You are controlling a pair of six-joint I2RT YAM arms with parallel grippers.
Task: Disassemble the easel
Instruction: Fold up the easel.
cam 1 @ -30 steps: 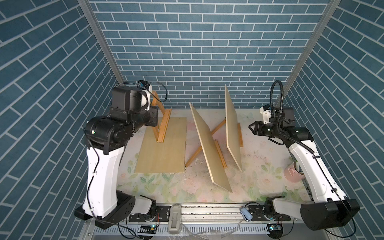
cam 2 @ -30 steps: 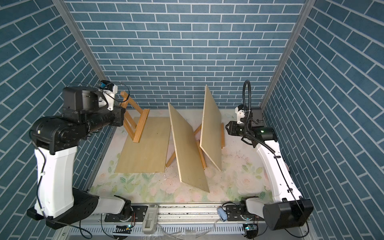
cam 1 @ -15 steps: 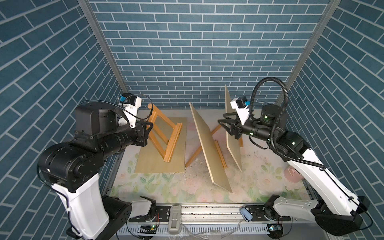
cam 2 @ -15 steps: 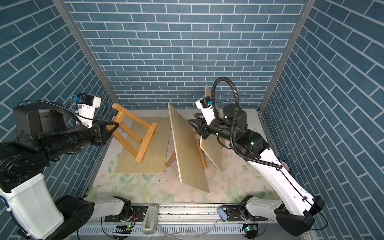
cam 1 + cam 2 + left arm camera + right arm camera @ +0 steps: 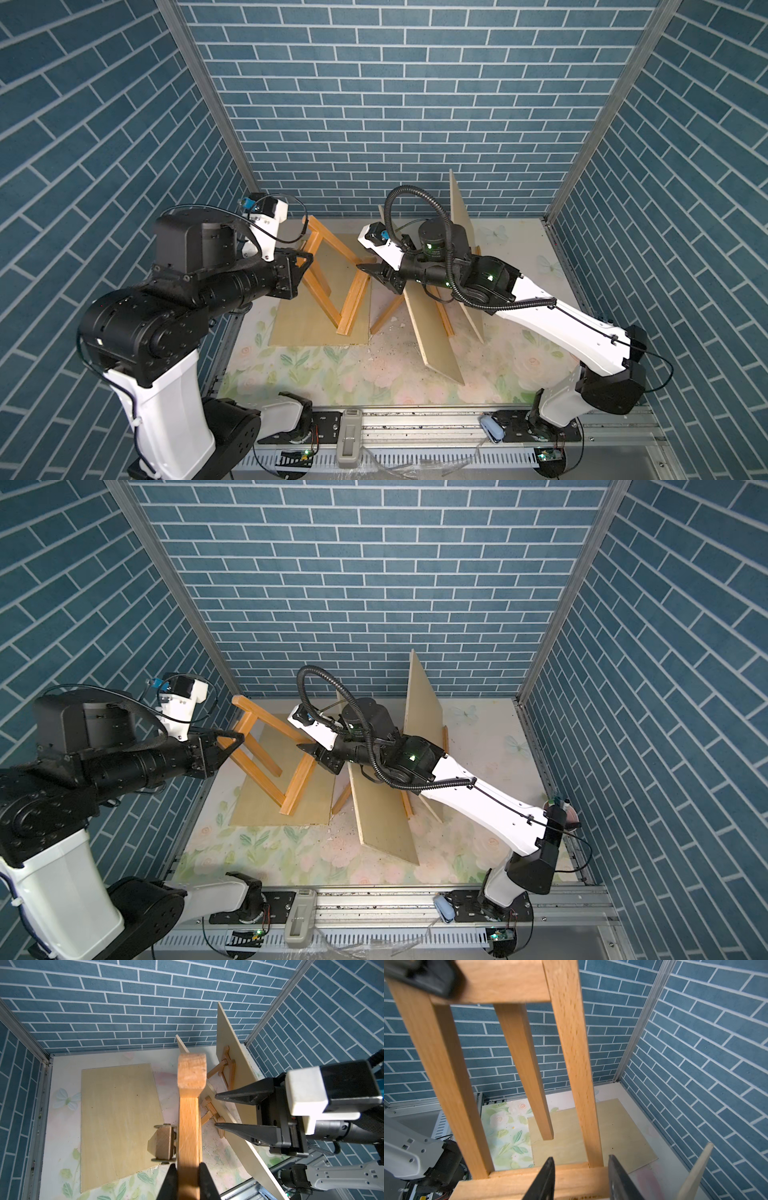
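The easel (image 5: 351, 301) hangs tilted in the air over the left rear part of the surface (image 5: 332, 374), above a plywood board (image 5: 303, 328) that lies flat on the floral mat. My left claw (image 5: 306, 261) has the crosspiece at one end of the frame pinched tight. In the left wrist view I see its fingers (image 5: 170, 1184) pressed against both sides of that wooden bar (image 5: 189, 1126). A short hinged block (image 5: 164, 1142) sits against the bar just ahead of them.

My right claw (image 5: 371, 272) is at the opposite end of the frame, jaws about half apart. In the right wrist view the right claw (image 5: 580, 1159) straddles the foot of one side rail (image 5: 577, 1064) where it meets the other crosspiece. One finger is just beside the rail and the other stands clear of it, so I read no grip there. The easel's back leg (image 5: 525, 1064) hangs between the two side rails, its free end above the flat board.

From the top views I cannot tell whether the frame's lowest corner touches that board. Beneath and behind my right arm two more panels stand on edge, a nearer panel (image 5: 436, 345) and a farther panel (image 5: 459, 216), each propped on a small easel (image 5: 226, 1068).
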